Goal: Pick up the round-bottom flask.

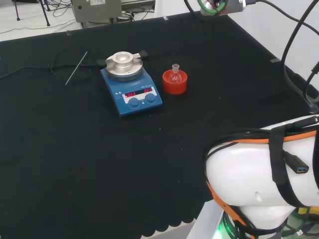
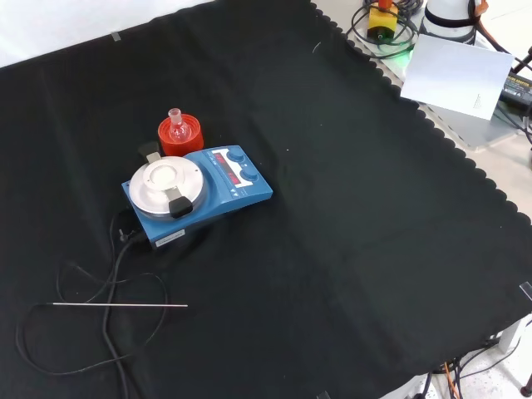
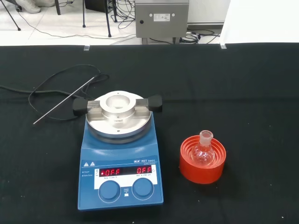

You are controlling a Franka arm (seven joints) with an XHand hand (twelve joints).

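Flask (image 3: pixel 203 150) of clear glass sits upright in the red ribbed stand (image 3: pixel 202 159) on the table (image 2: pixel 349 216), just beside the blue stirrer plate (image 3: pixel 121 158). Whether the fingers are open or closed, I cannot tell. A thin metal rod (image 2: pixel 116 306) lies near the stirrer's black cable (image 2: pixel 112 274).

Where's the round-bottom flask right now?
In the head view the round-bottom flask sits upright in the red ribbed stand, just right of the blue hotplate.

A laboratory bench, covered in black cloth (image 2: pixel 349 249). A blue stirrer hotplate (image 3: pixel 122 158) with lit red displays, a small glass flask (image 3: pixel 203 150) on a red ribbed stand (image 3: pixel 202 161), a thin metal rod (image 2: pixel 116 306), and floor cables indicate experimental work.
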